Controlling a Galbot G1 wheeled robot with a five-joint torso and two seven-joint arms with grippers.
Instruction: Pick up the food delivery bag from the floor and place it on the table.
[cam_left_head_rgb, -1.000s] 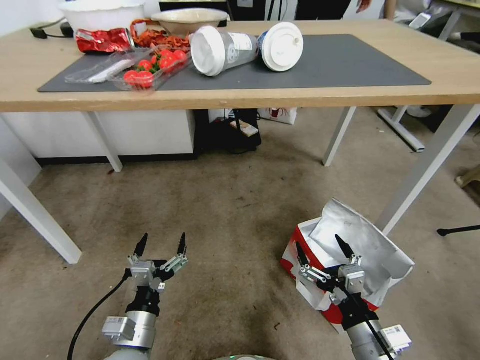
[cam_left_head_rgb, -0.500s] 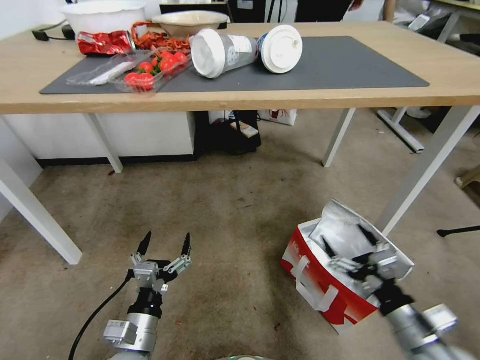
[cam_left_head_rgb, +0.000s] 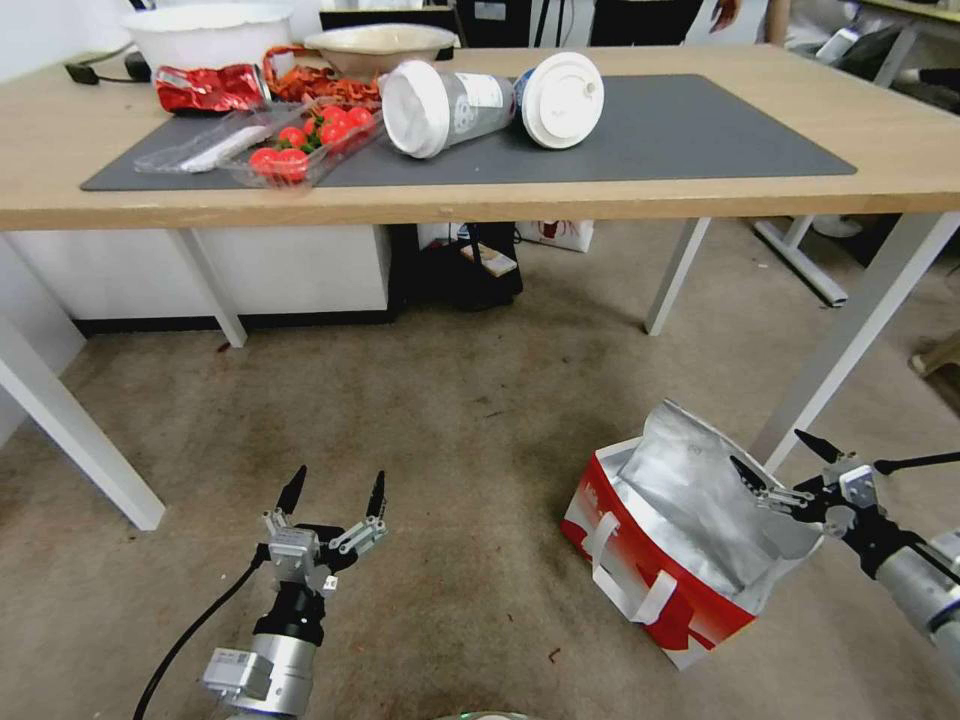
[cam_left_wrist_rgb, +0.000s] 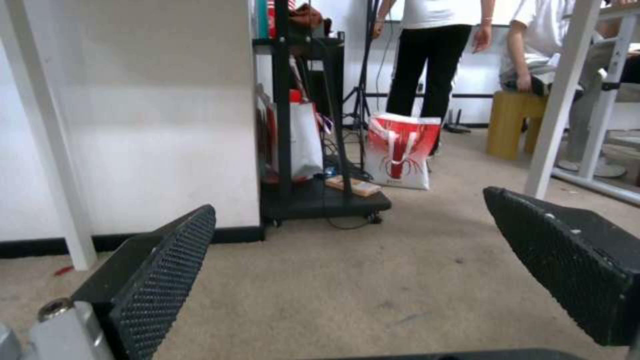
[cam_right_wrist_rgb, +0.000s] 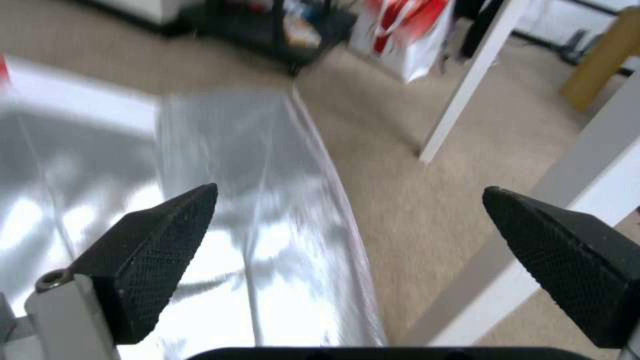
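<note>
The food delivery bag (cam_left_head_rgb: 660, 545) sits on the floor (cam_left_head_rgb: 450, 420) beside a worktop (cam_left_head_rgb: 900, 150) leg. Right tool (cam_left_head_rgb: 790, 465) spread wide at its foil rim (nothing gripped). Left tool (cam_left_head_rgb: 335, 492) hovers released, well apart.

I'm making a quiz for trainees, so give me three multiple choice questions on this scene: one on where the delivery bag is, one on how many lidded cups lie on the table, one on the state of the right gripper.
1. Where is the delivery bag?
A. on the table
B. on the floor by a table leg
C. in the left gripper

2. How many lidded cups lie tipped over on the table?
A. two
B. four
C. none

3. The right gripper is:
A. shut on a strap
B. open at the bag's foil edge
C. shut on a cup

Answers: 1 B, the bag sits on the carpet. 2 A, two white-lidded cups lie on the mat. 3 B, its fingers are spread and hold nothing.
</note>
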